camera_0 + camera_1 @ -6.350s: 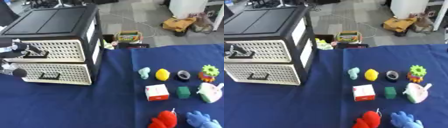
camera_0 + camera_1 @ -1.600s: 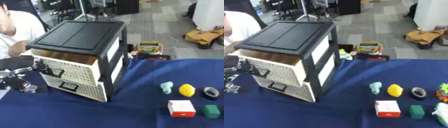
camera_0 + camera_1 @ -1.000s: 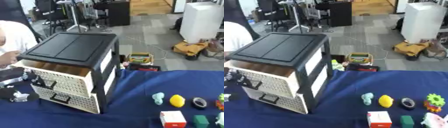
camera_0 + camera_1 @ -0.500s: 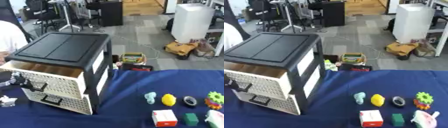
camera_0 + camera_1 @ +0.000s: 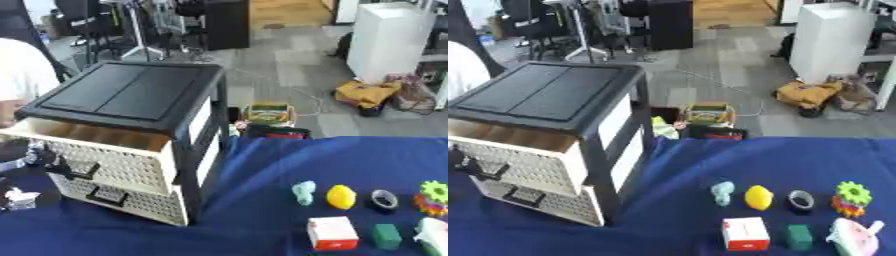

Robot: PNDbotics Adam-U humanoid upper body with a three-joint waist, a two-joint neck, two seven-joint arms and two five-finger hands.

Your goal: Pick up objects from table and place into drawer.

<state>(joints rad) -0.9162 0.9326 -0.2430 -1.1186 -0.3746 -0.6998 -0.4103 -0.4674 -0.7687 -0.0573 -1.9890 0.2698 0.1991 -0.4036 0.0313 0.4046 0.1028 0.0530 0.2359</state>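
Observation:
A black cabinet (image 5: 131,95) with two cream perforated drawers stands at the left. Its top drawer (image 5: 105,155) is pulled partly out and shows a bare inside. My left hand (image 5: 24,156) sits at the left edge, curled on the left end of that drawer's black handle (image 5: 74,171). On the blue cloth to the right lie a teal figure (image 5: 723,192), a yellow lemon (image 5: 758,197), a dark tape roll (image 5: 801,200), a green gear toy (image 5: 852,196), a red-and-white box (image 5: 745,233), a green block (image 5: 799,236) and a pink-white piece (image 5: 855,238). My right hand shows in no view.
The lower drawer (image 5: 122,197) is closed. A silver-white part (image 5: 17,198) lies low at the left edge. Beyond the table's far edge are floor clutter, a small coloured box (image 5: 269,112) and a white bin (image 5: 385,42). A person in white sits at the far left.
The top drawer has slid further out with my left hand on its handle. The camera has tilted and shifted, so the whole picture has moved.

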